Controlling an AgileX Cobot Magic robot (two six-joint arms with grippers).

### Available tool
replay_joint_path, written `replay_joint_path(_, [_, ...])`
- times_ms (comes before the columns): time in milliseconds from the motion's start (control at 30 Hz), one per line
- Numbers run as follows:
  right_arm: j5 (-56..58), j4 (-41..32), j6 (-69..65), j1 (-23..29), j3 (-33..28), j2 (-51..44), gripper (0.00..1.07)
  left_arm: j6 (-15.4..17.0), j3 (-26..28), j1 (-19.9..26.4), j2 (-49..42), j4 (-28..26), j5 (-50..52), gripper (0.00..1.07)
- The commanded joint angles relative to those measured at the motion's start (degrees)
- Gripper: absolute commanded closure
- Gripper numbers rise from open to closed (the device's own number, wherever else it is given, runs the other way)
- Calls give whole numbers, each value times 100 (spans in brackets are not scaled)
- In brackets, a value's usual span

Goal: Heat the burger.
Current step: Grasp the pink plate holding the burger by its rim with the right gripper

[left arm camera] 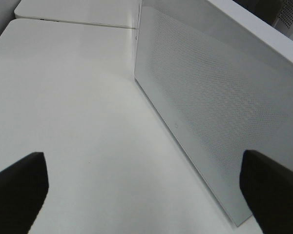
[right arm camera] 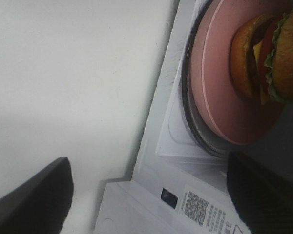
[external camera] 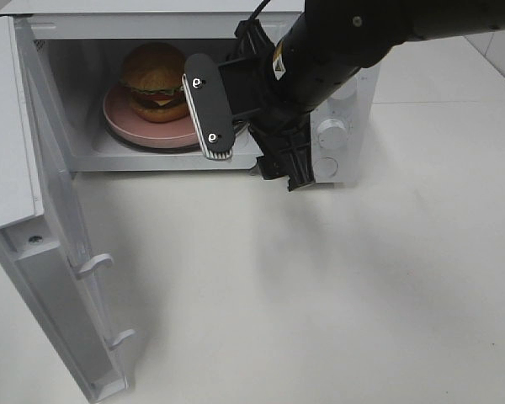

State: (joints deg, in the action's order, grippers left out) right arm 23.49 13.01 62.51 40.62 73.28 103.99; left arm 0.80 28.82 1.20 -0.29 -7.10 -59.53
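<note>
Nearest the high camera, the microwave door (external camera: 55, 278) stood swung wide open on the left, its inner face showing two white latch hooks. Beyond it stretched the bare white table (external camera: 320, 286).

Further back, the right gripper (external camera: 246, 143) hung just in front of the open microwave (external camera: 337, 126), at the right part of its mouth, close by the round control knob (external camera: 331, 132). Its jaws were spread wide and held nothing; one flat black finger (external camera: 209, 105) with two screws faced the camera, partly covering the cavity. The wrist view from that arm showed both fingertips far apart, with the cavity's front edge and a label bearing a QR code (right arm camera: 195, 207) between them.

Deepest in, the burger (external camera: 156, 80) sat on a pink plate (external camera: 139, 126) on the turntable inside the cavity, toward the left.

The left gripper (left arm camera: 146, 195) looked along the outer face of the microwave's open door, fingers spread wide and empty.
</note>
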Motion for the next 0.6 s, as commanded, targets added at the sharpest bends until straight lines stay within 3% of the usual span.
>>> replay_joint_path(33, [-178,0,-86,11,258,258,25,-17,-23,11,-103,-11,63,7])
replay_joint_path(600, [-498,-132,-223,11,1140,1278,28,-17,-23,11,-103,-11,63,7])
